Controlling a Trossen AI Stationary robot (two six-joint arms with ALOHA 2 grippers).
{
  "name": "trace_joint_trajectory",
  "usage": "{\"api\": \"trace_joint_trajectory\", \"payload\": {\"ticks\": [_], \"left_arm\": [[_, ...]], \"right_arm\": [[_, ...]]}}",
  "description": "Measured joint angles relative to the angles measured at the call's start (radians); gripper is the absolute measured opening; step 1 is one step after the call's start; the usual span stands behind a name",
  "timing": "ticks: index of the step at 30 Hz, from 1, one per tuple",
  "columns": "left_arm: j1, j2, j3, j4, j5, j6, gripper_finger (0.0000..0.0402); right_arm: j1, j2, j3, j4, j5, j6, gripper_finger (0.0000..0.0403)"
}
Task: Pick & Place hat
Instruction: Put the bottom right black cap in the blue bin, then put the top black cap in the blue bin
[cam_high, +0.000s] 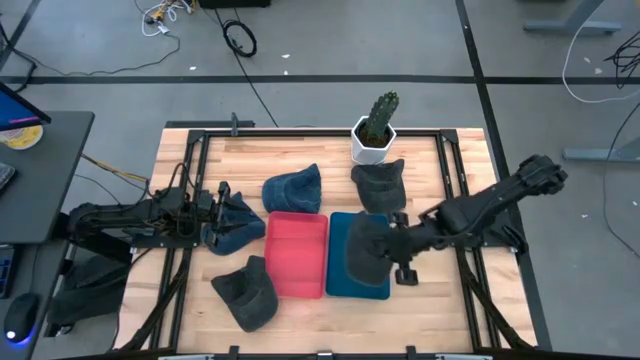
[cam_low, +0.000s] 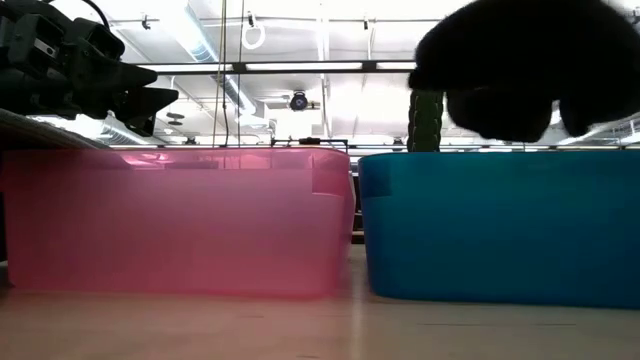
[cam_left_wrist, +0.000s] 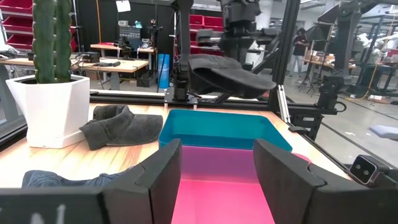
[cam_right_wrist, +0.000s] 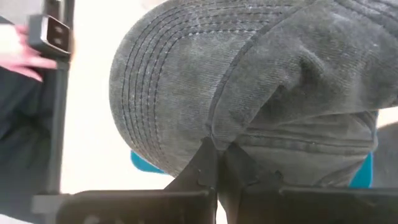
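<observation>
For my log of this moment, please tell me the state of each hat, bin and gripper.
Right gripper: shut on dark grey hat, held above blue bin.
Left gripper: open, over blue hat.
Red bin: empty.
Denim hat: lying on table.
Grey hat by cactus: lying.
Front grey hat: lying.

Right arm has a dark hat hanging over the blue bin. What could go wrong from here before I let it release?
The right gripper pinches only the edge of the dark grey hat, so it could slip out early. From above, the hat hangs over the blue bin near the wall farthest from the red bin; released here, it might drape over that wall. The left gripper, open, waits beside the red bin, away from the drop.
</observation>
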Motion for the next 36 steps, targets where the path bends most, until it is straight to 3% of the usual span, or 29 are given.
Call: {"api": "trace_joint_trajectory", "payload": {"ticks": [9, 20, 24, 31, 36], "left_arm": [[0.000, 0.000, 0.000, 0.000, 0.000, 0.000, 0.0204], [0.000, 0.000, 0.000, -0.004, 0.000, 0.000, 0.0204], [0.000, 0.000, 0.000, -0.004, 0.000, 0.000, 0.0204], [0.000, 0.000, 0.000, -0.005, 0.000, 0.000, 0.0204], [0.000, 0.000, 0.000, -0.004, 0.000, 0.000, 0.0204]], "right_arm": [[-0.061, 0.161, 0.000, 0.044, -0.038, -0.150, 0.0000], [-0.087, 0.325, 0.000, 0.119, -0.116, -0.214, 0.0007], [-0.087, 0.339, -0.001, 0.120, -0.116, -0.250, 0.0044], [-0.122, 0.323, 0.000, 0.116, -0.115, -0.283, 0.0145], [-0.161, 0.285, 0.065, -0.049, -0.116, -0.281, 0.0204]]}}
